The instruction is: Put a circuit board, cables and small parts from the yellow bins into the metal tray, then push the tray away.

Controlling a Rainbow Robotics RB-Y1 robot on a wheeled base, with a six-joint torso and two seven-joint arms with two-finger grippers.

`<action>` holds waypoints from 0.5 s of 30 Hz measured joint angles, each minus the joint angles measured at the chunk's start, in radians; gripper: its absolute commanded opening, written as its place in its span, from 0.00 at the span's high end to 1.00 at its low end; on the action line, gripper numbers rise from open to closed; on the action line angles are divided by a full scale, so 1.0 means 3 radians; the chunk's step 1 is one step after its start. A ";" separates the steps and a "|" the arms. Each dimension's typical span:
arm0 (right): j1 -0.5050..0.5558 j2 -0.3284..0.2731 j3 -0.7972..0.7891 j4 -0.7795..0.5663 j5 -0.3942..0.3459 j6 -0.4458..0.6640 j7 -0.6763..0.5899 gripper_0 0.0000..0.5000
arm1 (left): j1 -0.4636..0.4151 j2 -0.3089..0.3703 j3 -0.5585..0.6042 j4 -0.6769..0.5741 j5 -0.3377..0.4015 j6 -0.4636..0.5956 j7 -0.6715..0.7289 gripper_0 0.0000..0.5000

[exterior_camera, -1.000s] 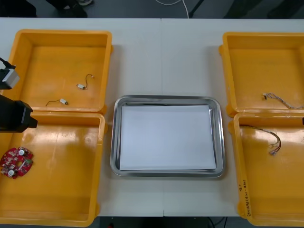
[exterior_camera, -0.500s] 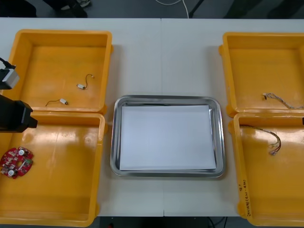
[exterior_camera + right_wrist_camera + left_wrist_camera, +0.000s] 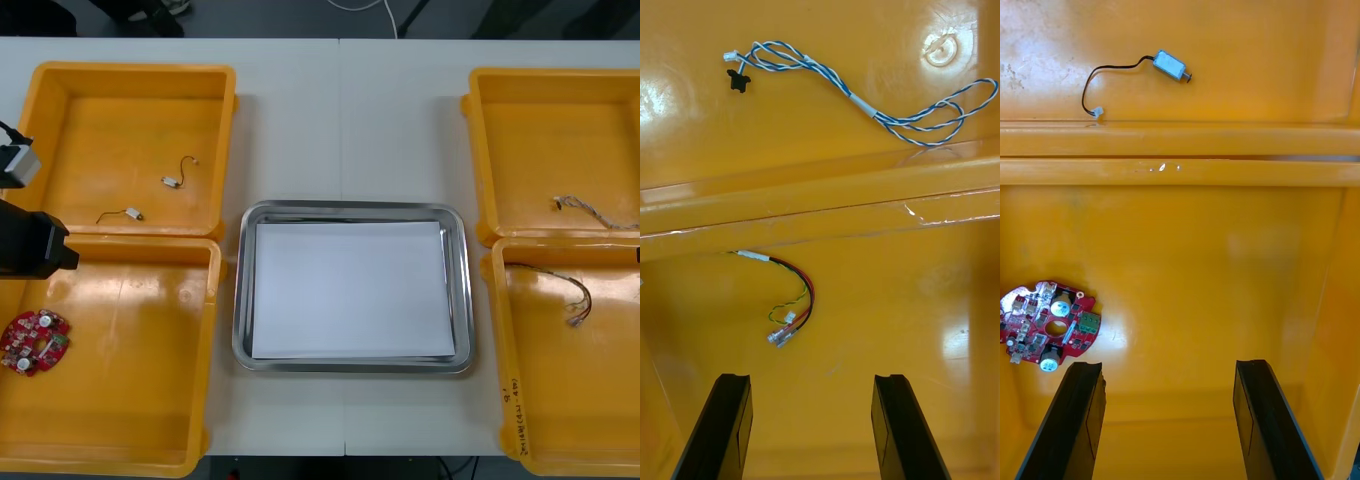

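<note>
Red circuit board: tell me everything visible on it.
The circuit board is round and red, with a hole at its centre, silver-topped cylinders, a green block and small chips on top. It lies flat on the floor of the near left yellow bin, toward its outer side. Nothing grips it: the left claw hovers open above the bin, the board just past one finger's tip, outside the gap.

Yellow bins (image 3: 130, 68): four were counted, two at each side of the frame.
Metal tray (image 3: 241, 290): one, centre.
Circuit board (image 3: 35, 341): one, lower left.
Small metal parts (image 3: 171, 182): two, upper left.
Cables (image 3: 578, 295): two, right side.
</note>
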 measured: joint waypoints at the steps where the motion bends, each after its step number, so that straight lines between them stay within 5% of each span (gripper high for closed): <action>1: 0.0000 0.0000 0.0000 0.0000 0.0000 0.0000 0.0000 0.07 | 0.0000 0.0000 0.0000 0.0000 0.0000 0.0000 0.0000 0.00; 15: 0.0000 0.0000 0.0000 0.0000 0.0000 0.0000 0.0000 0.07 | 0.0000 0.0000 0.0000 0.0000 0.0000 0.0000 0.0000 0.00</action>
